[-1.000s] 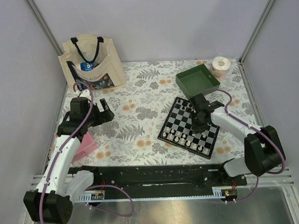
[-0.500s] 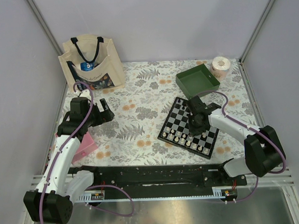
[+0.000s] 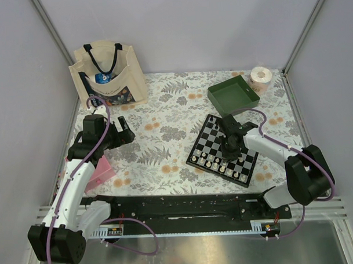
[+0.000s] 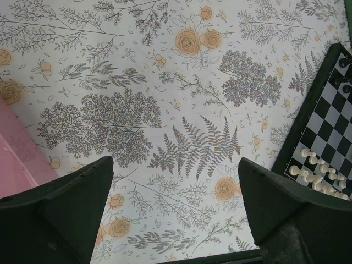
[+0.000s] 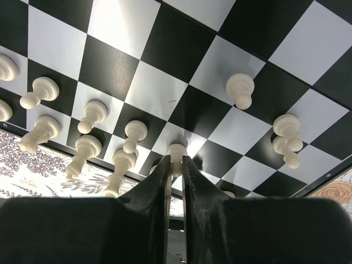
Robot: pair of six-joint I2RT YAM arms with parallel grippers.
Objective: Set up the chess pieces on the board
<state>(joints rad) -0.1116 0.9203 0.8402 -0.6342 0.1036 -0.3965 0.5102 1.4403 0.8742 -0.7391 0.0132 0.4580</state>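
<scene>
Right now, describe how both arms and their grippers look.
The left arm and right arm have white shells, black joints and a purple cable looping alongside. The left gripper and right gripper carry dark, wedge-shaped fingers.

On the floral-patterned table (image 3: 164, 124), a cream tote bag (image 3: 108, 76) stands at the far left corner, a green tray (image 3: 234, 96) and a paper roll (image 3: 260, 77) near the far right corner, and a pink object (image 3: 101, 171) by the left edge.
</scene>
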